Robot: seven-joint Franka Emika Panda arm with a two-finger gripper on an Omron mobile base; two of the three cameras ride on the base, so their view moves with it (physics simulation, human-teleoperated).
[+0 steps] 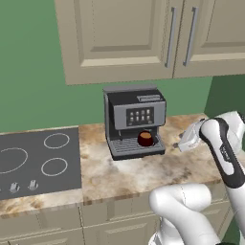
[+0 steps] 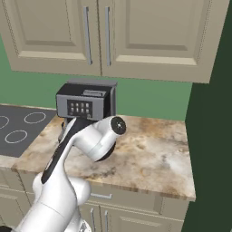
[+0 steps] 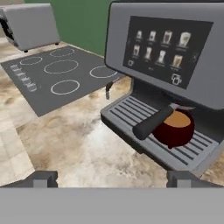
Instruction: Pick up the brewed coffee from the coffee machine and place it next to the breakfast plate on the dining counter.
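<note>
Two dark fingertips [image 3: 43, 178] sit far apart at the bottom of the hand view, so the gripper [image 3: 114, 179] is spread wide and released, nothing between the jaws. In the left base view the hand [image 1: 190, 137] hangs over the marbled worktop [image 1: 143, 174], right of the coffee machine [image 1: 135, 120] and clear of it, pointing toward it.

Next out is bare worktop, then the machine's ribbed drip tray [image 3: 131, 114]. The brewed coffee [image 3: 175, 127] stands upright on that tray, under the dark portafilter handle [image 3: 153, 122], which crosses in front of the mug's rim in the hand view. Light brown liquid is visible at the top of the mug. From the left base camera the same maroon mug [image 1: 145, 139] sits on the tray just below the button panel [image 1: 139, 116], toward the tray's right side. I can't make out the mug's handle.

The machine is boxy, dark grey and black, standing against the green wall [image 1: 33, 72]. In the right base view the arm's wrist [image 2: 102, 138] covers the machine's lower front.

Left of the machine, the black hob [image 1: 36, 162] is set into the worktop. Past the hob in the hand view sits a silver toaster [image 3: 30, 25]. Beige wall cabinets [image 1: 139, 33] hang above the machine.
</note>
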